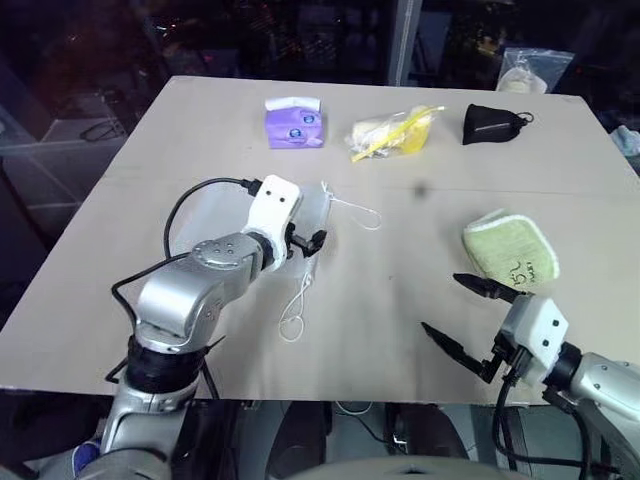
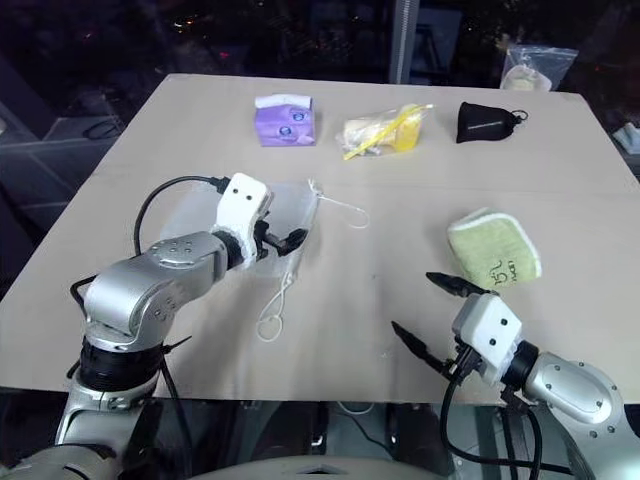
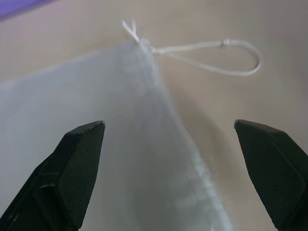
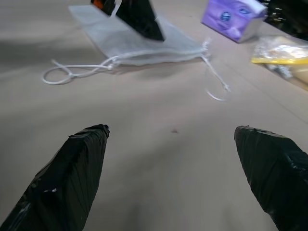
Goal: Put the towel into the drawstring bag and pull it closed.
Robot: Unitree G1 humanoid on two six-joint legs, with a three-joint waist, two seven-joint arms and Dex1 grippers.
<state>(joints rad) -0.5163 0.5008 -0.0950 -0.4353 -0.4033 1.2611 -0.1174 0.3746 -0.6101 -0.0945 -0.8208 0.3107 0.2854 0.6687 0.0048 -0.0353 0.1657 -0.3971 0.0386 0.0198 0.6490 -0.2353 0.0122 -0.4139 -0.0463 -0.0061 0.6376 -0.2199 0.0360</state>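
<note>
While both arms are unloaded over the table [image 1: 120, 220], each view is giving part of the reason.

Head views, left side: the left gripper [image 1: 304, 243] is hovering with jaws wide over the mouth edge of the drawstring bag [image 2: 285, 205], which is lying flat on the table's left half; I judge it is lining up to pinch that edge open. The arm is hiding most of the pouch.

Head views, right side: the right gripper [image 1: 468, 322] is standing wide and holding nothing, near the table's front edge, just short of the towel [image 1: 511, 250], which is lying apart from the bag on the right, tag up. This is looking like a reach for the towel.

Head views, far edge: a purple packet [image 1: 294, 122], a yellow packet [image 1: 395, 132] and a black pouch [image 1: 493, 124] are sitting well clear of the work.

Left wrist view: its fingertips [image 3: 82, 159] are straddling the bag's gathered hem, a looped cord [image 3: 211, 53] trailing past the corner. Whether they are touching the fabric is hard to tell.

Right wrist view: its fingertips [image 4: 72, 173] are framing bare table; the bag and both cord loops are lying beyond.
</note>
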